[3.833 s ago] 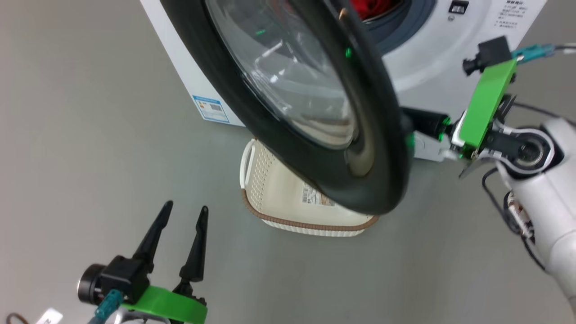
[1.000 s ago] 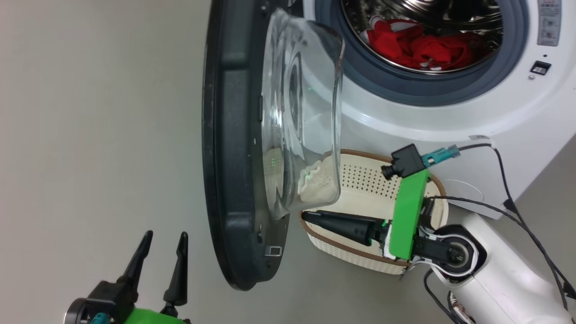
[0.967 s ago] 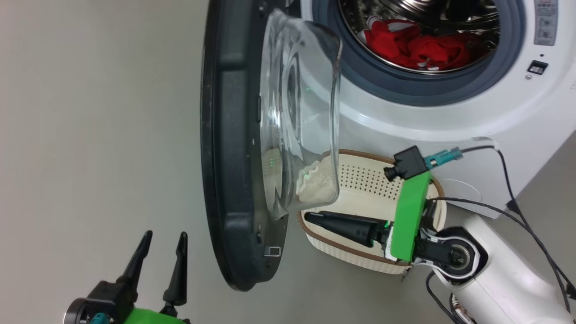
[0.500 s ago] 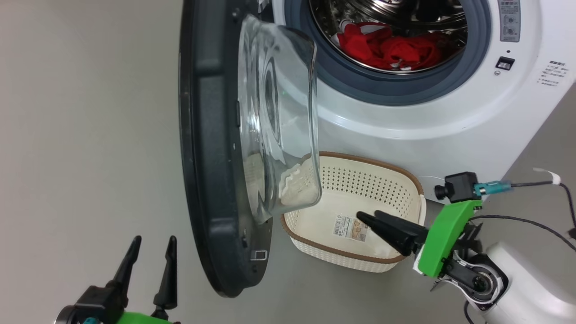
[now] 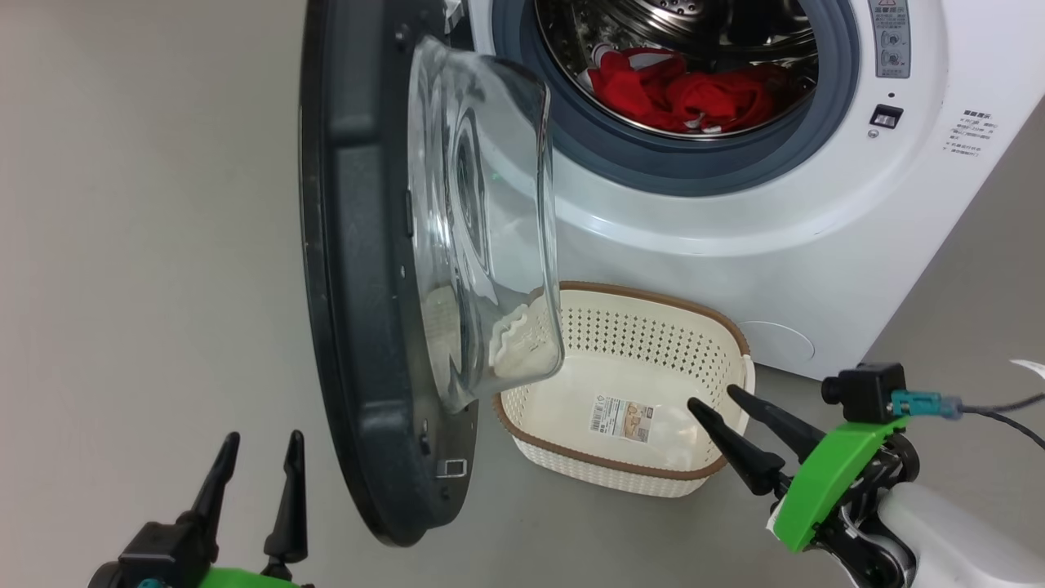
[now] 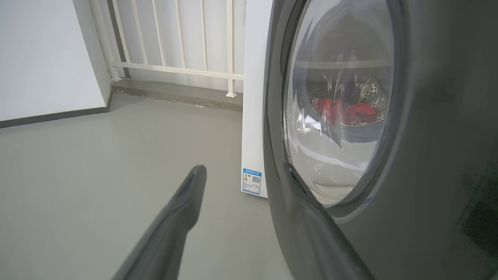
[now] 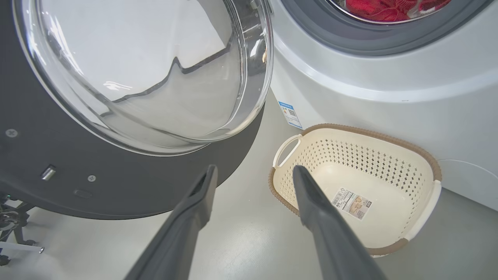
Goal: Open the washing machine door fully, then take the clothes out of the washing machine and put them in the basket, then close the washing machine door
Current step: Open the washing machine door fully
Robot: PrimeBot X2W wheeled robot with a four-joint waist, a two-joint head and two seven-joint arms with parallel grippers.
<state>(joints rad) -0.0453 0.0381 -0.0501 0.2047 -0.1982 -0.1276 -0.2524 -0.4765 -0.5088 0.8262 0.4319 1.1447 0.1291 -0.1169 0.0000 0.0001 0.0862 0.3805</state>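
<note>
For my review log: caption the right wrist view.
Open right gripper faces the open washing machine door and empty basket; red clothes inside the washing machine.

Smooth grey floor (image 6: 97, 186) all around, faintly glossy. In the left wrist view it runs back to a white wall (image 6: 42, 58) on the left, with a dark skirting strip (image 6: 50, 116) along the wall's foot. At the floor's far edge sits a low grey kerb (image 6: 175, 95), and a white railing (image 6: 175, 39) of upright bars stands on it.
</note>
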